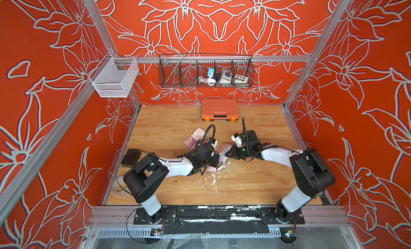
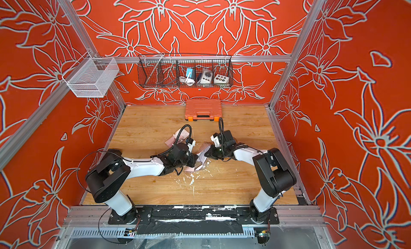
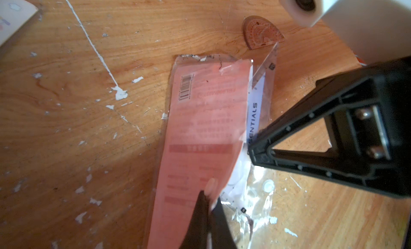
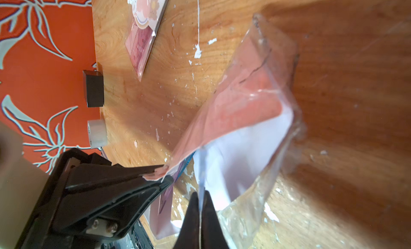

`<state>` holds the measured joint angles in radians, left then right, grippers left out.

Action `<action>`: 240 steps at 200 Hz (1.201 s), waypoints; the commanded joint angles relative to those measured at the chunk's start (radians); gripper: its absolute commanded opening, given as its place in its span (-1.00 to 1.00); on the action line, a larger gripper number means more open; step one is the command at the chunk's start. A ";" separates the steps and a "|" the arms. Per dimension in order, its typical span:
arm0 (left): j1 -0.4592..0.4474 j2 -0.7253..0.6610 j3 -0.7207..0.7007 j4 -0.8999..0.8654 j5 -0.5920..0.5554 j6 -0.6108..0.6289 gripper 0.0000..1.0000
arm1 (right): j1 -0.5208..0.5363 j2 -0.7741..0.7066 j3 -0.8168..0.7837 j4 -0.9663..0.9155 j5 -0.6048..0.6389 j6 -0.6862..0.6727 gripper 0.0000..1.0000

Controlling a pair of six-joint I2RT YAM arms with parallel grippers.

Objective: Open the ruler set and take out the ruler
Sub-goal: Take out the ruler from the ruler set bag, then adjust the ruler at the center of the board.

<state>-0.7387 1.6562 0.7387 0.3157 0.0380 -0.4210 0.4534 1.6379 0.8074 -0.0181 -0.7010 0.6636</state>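
Clenched black jaws fill the foreground: the left gripper (image 3: 210, 195) pinches the pink backing card (image 3: 200, 161) of the ruler set (image 3: 206, 125), and the right gripper (image 4: 200, 193) is shut on the clear film (image 4: 273, 161) of the same sleeve. Between them the pack sits near the middle of the table (image 1: 166, 121), spread open like a mouth. We judge the opening as good as done and the removal not yet. A small protractor (image 3: 262, 32) lies loose on the wood just beyond the pack's end, and a clear edge (image 3: 265, 63) pokes out beside the white card (image 3: 255, 116), but we cannot tell whether that is the ruler. Both grippers are busy holding the sleeve, so neither is free to draw anything out, and the crumpled film and the loose cards crowd the mouth. Further out, a second pink pack (image 1: 195, 136) lies behind the left arm, apart from the work. An orange case (image 1: 219, 109) stands against the back wall, with a black box (image 1: 131, 156) and a tape roll (image 1: 117, 187) at the left edge. White paint flecks (image 1: 213, 181) dot the wood, and a wire basket (image 1: 205, 72) and a white mesh basket (image 1: 115, 77) hang above.
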 commanded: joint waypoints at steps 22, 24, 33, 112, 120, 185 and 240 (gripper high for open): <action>0.004 0.034 0.013 -0.131 -0.072 -0.007 -1.00 | -0.007 -0.083 -0.010 -0.043 -0.041 -0.021 -0.99; 0.004 0.035 0.014 -0.132 -0.074 -0.006 -1.00 | -0.007 -0.089 -0.012 -0.043 -0.042 -0.019 -0.99; 0.004 0.034 0.017 -0.141 -0.084 -0.009 -1.00 | -0.009 -0.112 -0.019 -0.045 -0.053 -0.012 -0.99; 0.007 0.042 0.071 -0.184 -0.112 -0.007 -1.00 | -0.125 -0.314 -0.084 -0.166 0.024 -0.020 -1.00; 0.008 0.039 0.071 -0.184 -0.110 -0.010 -1.00 | -0.172 -0.341 -0.093 -0.159 0.058 -0.009 -1.00; 0.007 0.016 0.078 -0.196 -0.061 -0.002 -1.00 | -0.501 -0.199 -0.092 0.009 0.124 0.219 -1.00; 0.007 -0.001 0.071 -0.190 -0.060 0.008 -1.00 | -0.520 -0.074 -0.101 0.071 0.032 0.268 -1.00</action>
<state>-0.7376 1.6733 0.8089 0.1627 -0.0345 -0.4191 -0.0669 1.5574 0.7238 -0.0059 -0.6331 0.8803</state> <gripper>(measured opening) 0.047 0.050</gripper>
